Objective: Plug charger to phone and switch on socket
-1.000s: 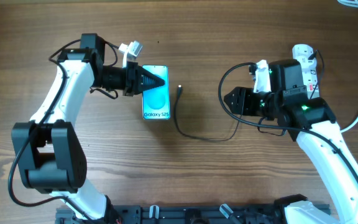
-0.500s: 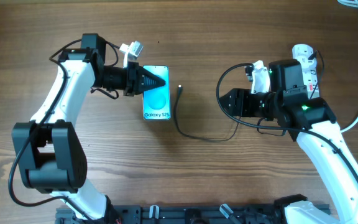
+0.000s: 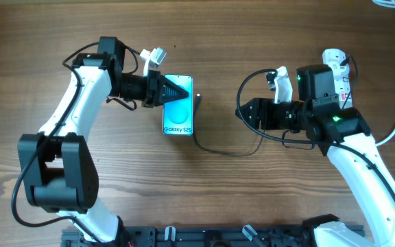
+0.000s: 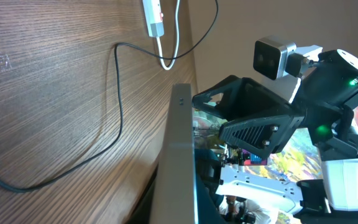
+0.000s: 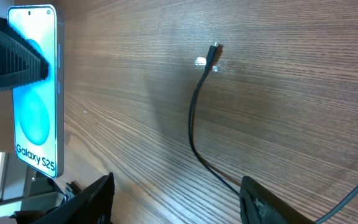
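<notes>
Overhead, I saw the left gripper (image 3: 175,91) pinching the phone (image 3: 178,115), its screen reading "Galaxy S25". The charger (image 5: 191,124) lay loose on the table (image 3: 266,206), its plug near the phone but apart from it, clearest from my right wrist view. The right gripper (image 3: 247,112) stood wide and empty. Its arm hid much of the socket (image 3: 332,56); the left wrist view cropped it but showed a red mark.

2 arms face each other. left arm (image 3: 70,116) reaches forward, then bends right at the elbow, wrist rolled on its side; left gripper (image 3: 177,92) points right, jaws pressed close. right arm (image 3: 362,154) reaches forward and bends left; right gripper (image 3: 247,113) points left, fingers (image 5: 98,196) spread apart, nothing between them.
</notes>
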`<action>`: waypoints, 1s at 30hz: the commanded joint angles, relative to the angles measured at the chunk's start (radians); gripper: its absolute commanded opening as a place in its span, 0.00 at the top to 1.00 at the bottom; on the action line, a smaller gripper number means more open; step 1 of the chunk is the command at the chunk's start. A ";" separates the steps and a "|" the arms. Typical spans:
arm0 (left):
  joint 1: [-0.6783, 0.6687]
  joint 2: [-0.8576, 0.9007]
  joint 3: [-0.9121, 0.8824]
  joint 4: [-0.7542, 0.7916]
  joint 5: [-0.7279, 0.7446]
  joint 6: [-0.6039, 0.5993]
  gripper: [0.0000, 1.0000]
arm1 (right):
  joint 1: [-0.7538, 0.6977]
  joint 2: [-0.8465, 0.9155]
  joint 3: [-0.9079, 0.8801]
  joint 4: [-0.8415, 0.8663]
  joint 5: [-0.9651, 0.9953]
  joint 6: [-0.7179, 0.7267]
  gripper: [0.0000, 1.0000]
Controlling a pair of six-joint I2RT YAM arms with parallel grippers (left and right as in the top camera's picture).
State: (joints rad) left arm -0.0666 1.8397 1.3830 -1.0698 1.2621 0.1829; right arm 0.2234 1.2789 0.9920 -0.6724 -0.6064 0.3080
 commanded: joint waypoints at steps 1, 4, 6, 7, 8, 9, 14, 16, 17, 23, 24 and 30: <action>-0.004 -0.022 0.010 0.003 0.028 0.023 0.96 | -0.002 -0.005 0.021 0.005 -0.024 -0.018 0.35; -0.004 -0.022 0.010 0.003 0.027 0.023 0.96 | -0.002 -0.005 0.021 0.005 -0.025 -0.019 0.35; -0.004 -0.022 0.010 0.003 0.027 0.023 0.96 | -0.002 -0.005 0.021 0.005 -0.025 -0.018 0.35; -0.004 -0.022 0.010 0.003 0.027 0.023 0.96 | -0.002 -0.005 0.021 0.005 -0.025 -0.018 0.35; -0.004 -0.022 0.010 0.003 0.027 0.023 0.96 | -0.002 -0.005 0.021 0.005 -0.025 -0.017 0.35; -0.004 -0.022 0.010 0.003 0.027 0.023 0.96 | -0.002 -0.005 0.021 0.005 -0.029 -0.017 0.35; -0.004 -0.022 0.010 0.003 0.028 0.023 0.96 | -0.002 -0.005 0.021 0.005 -0.047 -0.017 0.35; -0.004 -0.022 0.010 0.003 0.028 0.023 0.96 | -0.002 -0.005 0.021 0.006 -0.050 -0.017 0.35; -0.004 -0.022 0.010 0.003 0.028 0.023 0.96 | -0.002 -0.005 0.021 0.006 -0.051 -0.016 0.35; -0.004 -0.022 0.010 0.003 0.056 0.018 0.96 | -0.002 -0.005 0.021 0.006 -0.084 -0.017 0.35; -0.004 -0.022 0.010 0.003 0.058 0.011 0.96 | -0.002 -0.005 0.021 0.005 -0.084 -0.016 0.35; -0.003 -0.022 0.010 0.003 0.117 -0.011 0.96 | -0.002 -0.005 0.021 0.006 -0.105 -0.016 0.35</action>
State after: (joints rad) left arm -0.0666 1.8397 1.3830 -1.0695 1.2858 0.1780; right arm 0.2234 1.2789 0.9920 -0.6720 -0.6807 0.3080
